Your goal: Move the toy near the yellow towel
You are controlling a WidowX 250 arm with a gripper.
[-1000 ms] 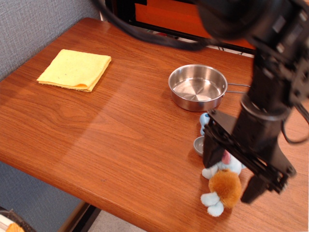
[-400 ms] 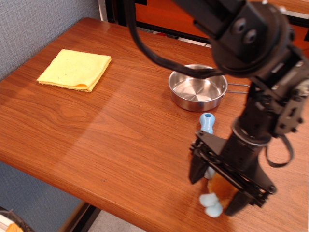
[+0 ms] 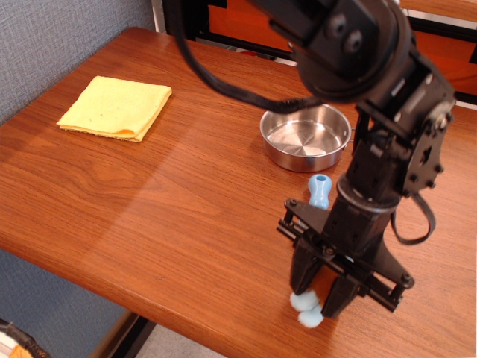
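Light blue paws of the toy [image 3: 306, 309] poke from under my claw [image 3: 323, 287], which has narrowed around it at the near table [image 3: 149, 209] edge. I judge the grasp underway; next comes lifting and carrying toward the far yellow towel [image 3: 115, 107]

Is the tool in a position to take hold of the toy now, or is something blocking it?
Probably yes. The tool stands right over the toy near the table's front edge, one finger on each side of it. Nothing lies between them; the blue-handled spoon sits behind, apart.
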